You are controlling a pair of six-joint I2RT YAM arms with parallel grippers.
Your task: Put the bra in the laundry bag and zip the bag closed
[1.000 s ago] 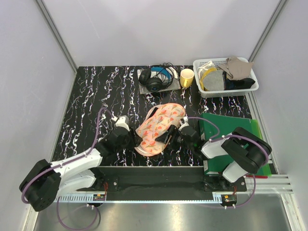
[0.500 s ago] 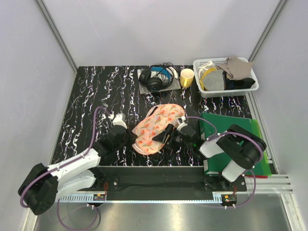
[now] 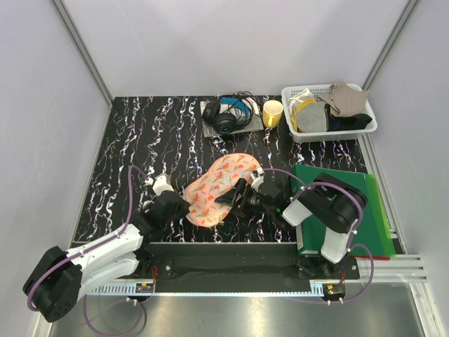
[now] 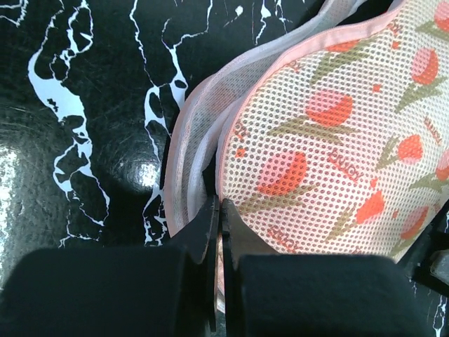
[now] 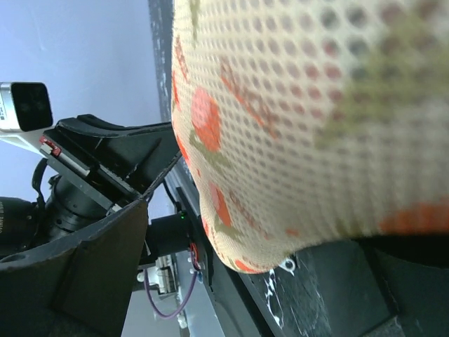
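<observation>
Bag [image 3: 212,187] lay on the black marbled worktop [image 3: 140,140], close to the near edge and about midway between the left and right edges. Its long axis ran from near-left to far-right. The printed mesh side faced up. In the left wrist view a pale inner layer and the pink edging showed along its left rim.

Left gripper [image 4: 220,205] sat at the bag's near-left end. Its fingers were pressed together with only a thin sliver between the tips, pinching the bag's rim where the pink edging curved round. The tips were low, just above the worktop.

Right gripper [image 3: 235,194] was against the right side of the bag, roughly at the middle of its length. In the right wrist view the mesh lobe filled the space between two widely spaced dark fingers [image 5: 91,274]. A narrow gap showed beside the left one. Could not tell whether the jaws were pressing the bag or only standing round it.

Bra: none of it showed in any view, so could not tell where it lay.

Headphones [image 3: 226,116] and a yellow cup [image 3: 272,111] stood at the far edge. A white basket [image 3: 337,135] of cloths was in the far right corner. A green folder [image 3: 375,217] lay along the right edge under the right arm.
</observation>
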